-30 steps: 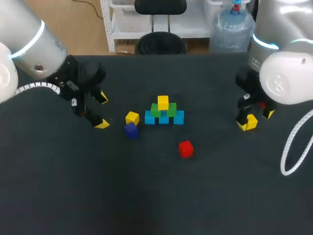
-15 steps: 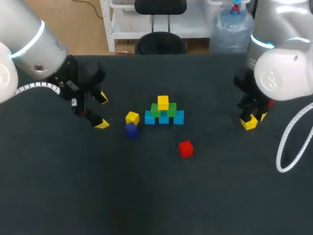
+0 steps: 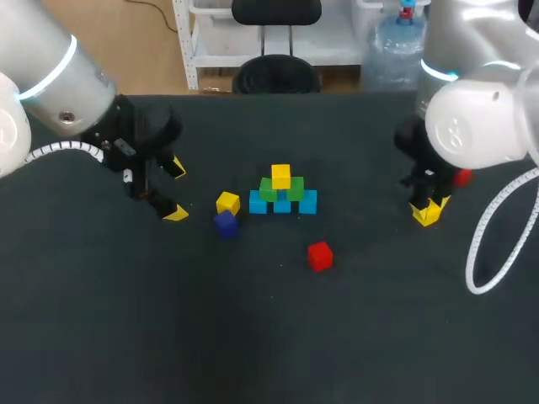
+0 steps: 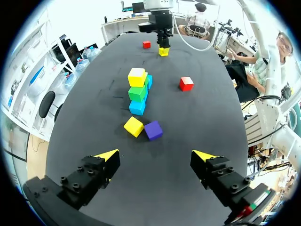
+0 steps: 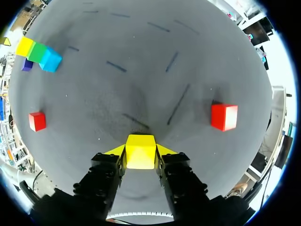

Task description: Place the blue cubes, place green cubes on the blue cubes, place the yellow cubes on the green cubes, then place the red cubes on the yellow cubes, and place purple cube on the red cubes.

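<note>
In the last second the right tool [image 3: 427, 211], clamped on a yellow cube [image 5: 140, 150] near the table's [image 3: 379, 337] right edge, has swung slightly toward the middle, its fingers staying over nearly the same spot. The left tool [image 3: 176, 191] hangs spread and empty by the left edge, unmoved. Near to far I count two reds, the near red cube [image 3: 319, 255] before the stack and the far red cube [image 3: 461, 178] by the right edge; one purple cube [image 3: 225, 224]; three yellows, including a loose yellow cube [image 3: 227, 202] beside the purple and the top yellow cube [image 3: 280, 176]; three blue cubes [image 3: 308, 202]; and two green cubes [image 3: 268, 191].
</note>
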